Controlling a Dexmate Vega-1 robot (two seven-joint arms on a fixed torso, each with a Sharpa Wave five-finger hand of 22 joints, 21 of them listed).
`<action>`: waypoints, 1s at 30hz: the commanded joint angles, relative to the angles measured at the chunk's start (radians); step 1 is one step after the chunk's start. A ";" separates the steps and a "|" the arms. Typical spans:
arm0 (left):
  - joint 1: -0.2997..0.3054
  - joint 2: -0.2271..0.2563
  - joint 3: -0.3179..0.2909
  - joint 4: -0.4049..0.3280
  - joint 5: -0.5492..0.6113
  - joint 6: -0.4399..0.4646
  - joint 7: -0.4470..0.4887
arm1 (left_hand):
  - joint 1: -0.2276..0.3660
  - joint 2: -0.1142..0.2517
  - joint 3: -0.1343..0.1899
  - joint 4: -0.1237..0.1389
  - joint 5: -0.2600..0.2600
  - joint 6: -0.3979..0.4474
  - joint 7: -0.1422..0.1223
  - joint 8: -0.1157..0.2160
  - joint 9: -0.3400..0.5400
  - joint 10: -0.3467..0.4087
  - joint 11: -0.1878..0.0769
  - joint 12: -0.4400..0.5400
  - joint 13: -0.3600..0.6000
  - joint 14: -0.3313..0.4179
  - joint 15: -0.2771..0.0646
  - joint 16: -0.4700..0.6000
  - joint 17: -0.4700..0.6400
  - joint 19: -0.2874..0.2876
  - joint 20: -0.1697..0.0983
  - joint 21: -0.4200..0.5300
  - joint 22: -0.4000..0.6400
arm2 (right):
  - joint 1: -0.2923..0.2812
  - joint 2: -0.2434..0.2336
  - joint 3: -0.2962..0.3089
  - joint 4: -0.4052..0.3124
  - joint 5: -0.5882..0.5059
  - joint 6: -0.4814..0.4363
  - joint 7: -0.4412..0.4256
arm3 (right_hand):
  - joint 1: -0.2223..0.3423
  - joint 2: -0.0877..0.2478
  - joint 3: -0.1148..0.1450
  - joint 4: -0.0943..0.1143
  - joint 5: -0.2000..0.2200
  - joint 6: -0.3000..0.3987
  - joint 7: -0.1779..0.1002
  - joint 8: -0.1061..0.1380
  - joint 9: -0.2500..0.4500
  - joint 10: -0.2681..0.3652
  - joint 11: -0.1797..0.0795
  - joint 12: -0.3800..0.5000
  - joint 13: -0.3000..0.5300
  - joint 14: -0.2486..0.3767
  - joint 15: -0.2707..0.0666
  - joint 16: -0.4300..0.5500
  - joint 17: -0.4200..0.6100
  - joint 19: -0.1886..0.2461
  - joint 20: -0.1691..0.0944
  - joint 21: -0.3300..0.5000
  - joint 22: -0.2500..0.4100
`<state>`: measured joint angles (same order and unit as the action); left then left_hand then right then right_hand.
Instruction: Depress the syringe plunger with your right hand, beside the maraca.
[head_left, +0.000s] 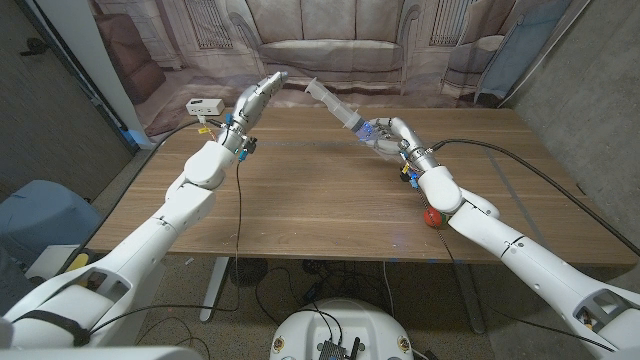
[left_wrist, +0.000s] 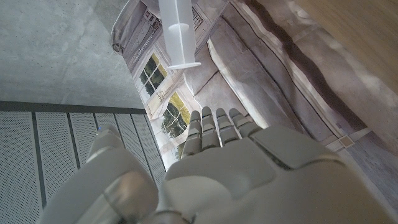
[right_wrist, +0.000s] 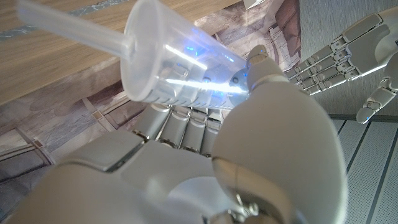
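A robot stands at a wooden table (head_left: 330, 200) with both arms raised over its far half. Its right hand (head_left: 392, 137) is closed around the barrel of a large clear plastic syringe (head_left: 340, 110), held up off the table and tilted, the plunger rod pointing up and away toward the printed sofa backdrop (head_left: 330, 50). In the right wrist view the fingers (right_wrist: 180, 121) wrap the wide barrel just below its flange, thumb on the opposite side, and the thin nozzle sticks well out.

The left hand (head_left: 258, 98) is lifted too, fingers straight and together, holding nothing, close to the syringe. A small white box (head_left: 205, 105) sits on the table's far left corner. A red maraca (head_left: 432, 217) lies on the table near the front edge, partly hidden under the right forearm.

The syringe looks light, stiff and hollow, with smooth walls that could slip in hard fingers. The barrel seems the safest place to hold, braced against the flange. The slender rod looks likely to bend or jam if pushed off-axis, so pressure probably belongs squarely on its end. I judge the plunger is not yet pressed in.
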<state>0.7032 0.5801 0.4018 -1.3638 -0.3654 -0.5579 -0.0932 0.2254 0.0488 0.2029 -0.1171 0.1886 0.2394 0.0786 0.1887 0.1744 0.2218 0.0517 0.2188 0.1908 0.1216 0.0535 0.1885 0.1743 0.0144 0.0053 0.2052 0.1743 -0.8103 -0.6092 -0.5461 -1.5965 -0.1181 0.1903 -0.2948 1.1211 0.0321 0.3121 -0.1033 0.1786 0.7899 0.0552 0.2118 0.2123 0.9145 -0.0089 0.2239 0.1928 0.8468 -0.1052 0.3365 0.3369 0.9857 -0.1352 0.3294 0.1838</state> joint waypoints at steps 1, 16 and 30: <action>-0.041 -0.019 0.034 0.035 -0.008 -0.015 -0.062 | 0.008 -0.001 0.002 -0.005 -0.003 0.009 -0.001 0.002 0.004 0.004 0.001 0.001 0.003 0.005 -0.005 0.001 0.003 0.005 -0.005 -0.002 0.003 | 0.000 0.002 -0.003 -0.007 0.008 -0.009 0.005 | -0.021 0.156 0.109 0.101 0.005 0.119 -0.100 0.003 0.003 0.006 0.000 -0.003 0.005 0.008 -0.044 0.000 0.006 0.001 0.005 0.004 0.004; -0.035 -0.010 0.038 0.017 0.033 -0.018 -0.037 | 0.010 0.000 0.002 -0.005 -0.002 0.015 -0.009 0.003 0.004 0.001 -0.017 -0.002 0.003 -0.001 -0.011 -0.002 0.003 0.001 -0.001 -0.006 0.003 | 0.005 0.002 -0.006 -0.009 0.005 0.000 0.008 | -0.020 0.155 0.111 0.100 0.005 0.121 -0.099 0.003 0.005 0.009 -0.001 -0.005 0.007 0.009 -0.044 -0.002 0.012 -0.001 0.007 0.008 0.005; -0.037 -0.004 0.054 0.008 0.091 -0.012 -0.012 | 0.014 0.008 0.005 -0.004 -0.002 0.039 -0.030 0.009 0.004 0.003 -0.037 -0.003 0.003 -0.006 -0.025 -0.004 0.003 -0.009 0.007 -0.010 0.003 | -0.002 0.005 0.000 -0.004 0.010 0.017 0.000 | -0.019 0.154 0.113 0.098 0.004 0.122 -0.098 0.002 0.006 0.011 0.009 -0.007 0.007 0.011 -0.040 -0.004 0.017 -0.001 0.009 0.012 0.005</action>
<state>0.6675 0.5724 0.4435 -1.3498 -0.3149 -0.5737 -0.1219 0.2256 0.0490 0.2030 -0.1171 0.1886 0.2649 0.0531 0.1934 0.1743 0.2211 0.0298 0.2188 0.1909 0.1158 0.0370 0.1885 0.1743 0.0094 0.0104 0.1956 0.1743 -0.8073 -0.6049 -0.5511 -1.6039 -0.1116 0.1956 -0.2903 1.1211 0.0321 0.3165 -0.1076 0.1777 0.7899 0.0553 0.2074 0.2183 0.9178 -0.0047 0.2118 0.1981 0.8506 -0.1088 0.3346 0.3510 0.9821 -0.1316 0.3368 0.1838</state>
